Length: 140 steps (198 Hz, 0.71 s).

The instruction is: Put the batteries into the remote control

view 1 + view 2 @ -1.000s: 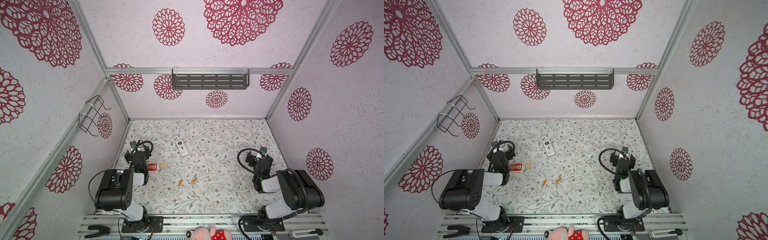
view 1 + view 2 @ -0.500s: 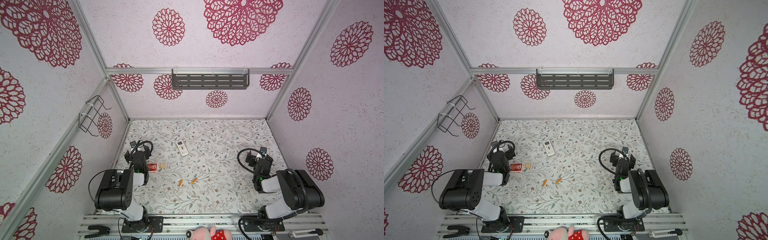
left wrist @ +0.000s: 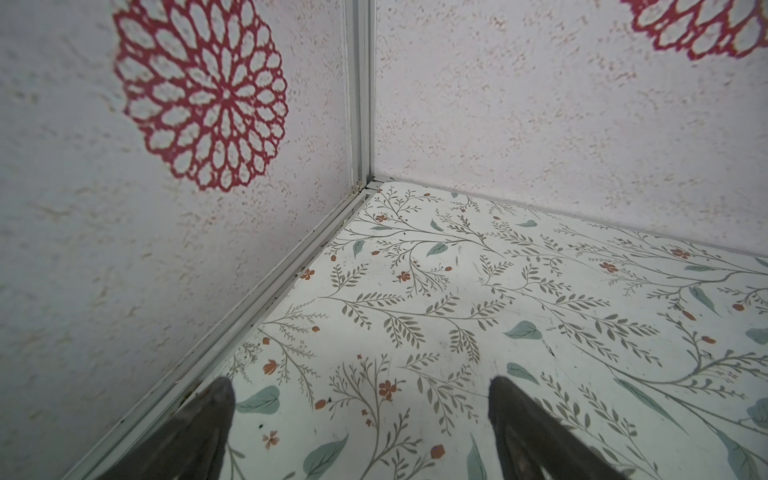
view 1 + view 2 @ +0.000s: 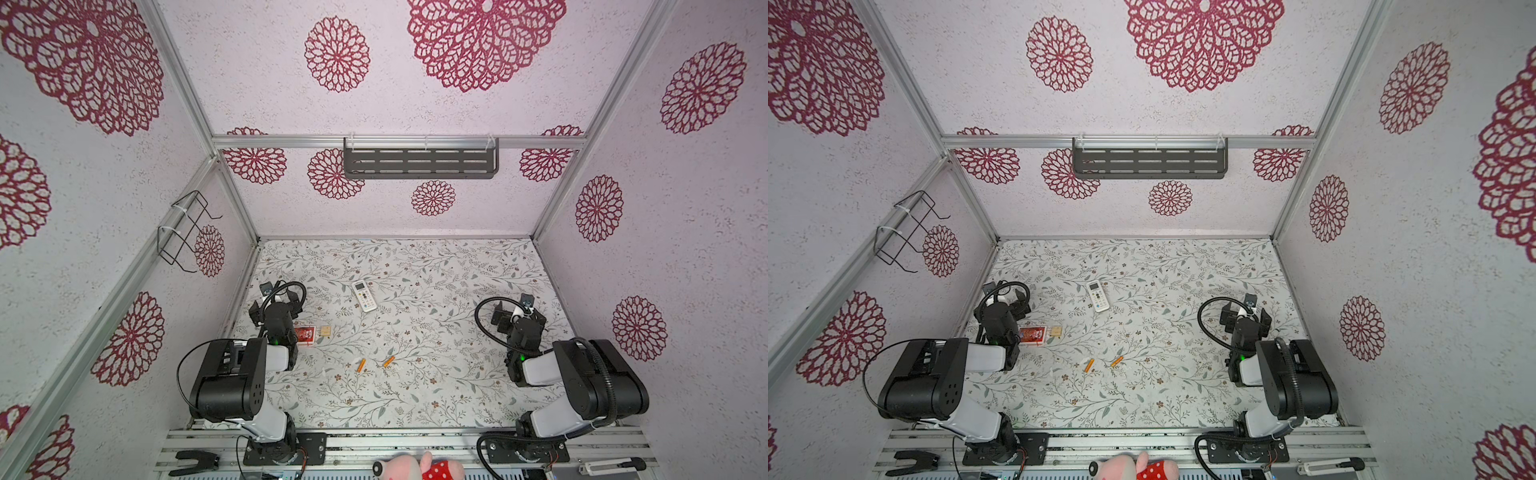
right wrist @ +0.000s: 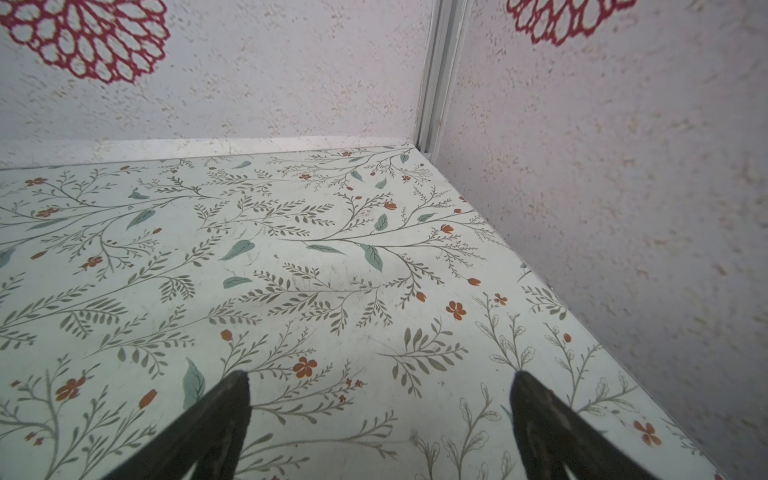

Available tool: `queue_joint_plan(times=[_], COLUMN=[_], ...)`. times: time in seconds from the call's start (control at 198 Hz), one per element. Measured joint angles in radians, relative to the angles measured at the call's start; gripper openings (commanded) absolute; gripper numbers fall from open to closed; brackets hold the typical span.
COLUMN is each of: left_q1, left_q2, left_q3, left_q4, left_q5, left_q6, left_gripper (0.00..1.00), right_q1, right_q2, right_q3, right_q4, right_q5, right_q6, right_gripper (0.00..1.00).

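Both top views show batteries (image 4: pixel 360 365) (image 4: pixel 1089 365) well apart from both grippers (image 4: pixel 274 301) (image 4: pixel 517 312).

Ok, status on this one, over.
Left gripper and right gripper open, empty. Batteries loose near the front, remote control buttons up behind them. Red card box and wooden block near left gripper, off the path.

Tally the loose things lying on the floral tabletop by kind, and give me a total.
Remote: 1
Batteries: 2
Red box: 1
Wooden block: 1
Total: 5
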Motion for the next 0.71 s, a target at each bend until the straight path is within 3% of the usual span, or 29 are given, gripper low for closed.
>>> queue_joint_plan(times=[0.192,0.333,0.439,0.56,0.707], left_q1=[-0.038,-0.088,-0.162,-0.243,-0.268], left_q2=[-0.154,-0.229,-0.267,-0.325,-0.352], left_q3=[0.052,0.110,0.158,0.304,0.489], left_q4=[-0.208,-0.304,-0.458,-0.771,-1.046], left_q5=[-0.108,-0.185,-0.249,-0.305,-0.191], left_q6=[-0.016,-0.028,-0.047,-0.138,-0.309], left_gripper=[0.97,0.97,0.97,0.97,0.97], right_q1=[0.013,0.044,0.066,0.090,0.174], right_q2=[-0.064,-0.276,-0.458,-0.600,-0.679], right_q3=[-0.106,-0.121,-0.062,0.079,0.193], right_q4=[0.082,0.004,-0.186,-0.515,-0.806], right_q5=[0.019,0.047,0.089,0.128,0.127], right_q6=[-0.005,-0.008,0.052,0.198,0.325], right_gripper=[0.99,0.99,0.99,0.99,0.99])
